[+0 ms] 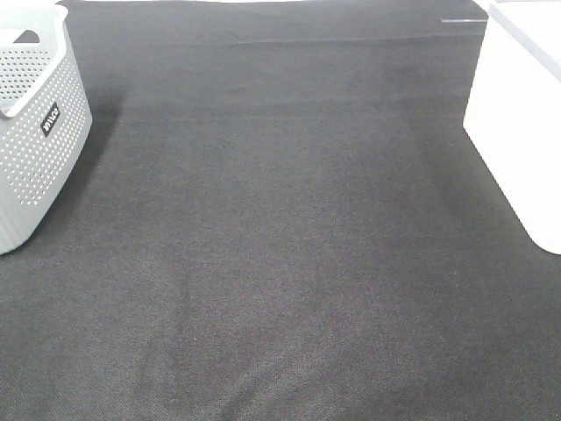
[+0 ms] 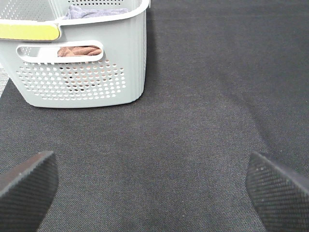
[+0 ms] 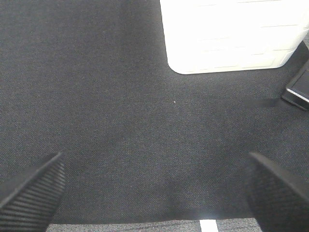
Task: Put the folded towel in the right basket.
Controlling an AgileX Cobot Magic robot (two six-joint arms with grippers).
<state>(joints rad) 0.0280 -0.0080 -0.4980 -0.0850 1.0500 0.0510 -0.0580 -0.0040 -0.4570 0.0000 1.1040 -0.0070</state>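
No towel lies on the black cloth. The grey perforated left basket [image 1: 35, 132] stands at the far left; in the left wrist view [image 2: 82, 82] a grey-purple cloth [image 2: 94, 10] shows over its rim and a brown cloth [image 2: 79, 50] shows through its handle slot. The white right basket [image 1: 521, 114] stands at the far right and also shows in the right wrist view [image 3: 231, 34]; its inside is hidden. My left gripper [image 2: 154, 188] is open and empty, a short way from the grey basket. My right gripper [image 3: 154, 191] is open and empty, short of the white basket. Neither gripper shows in the exterior view.
A black cloth [image 1: 280, 246] covers the table. A yellow-green strip [image 2: 29, 31] lies on the grey basket's rim. A black object [image 3: 297, 89] sits beside the white basket. The cloth's front edge and a white mark [image 3: 208, 225] show under my right gripper.
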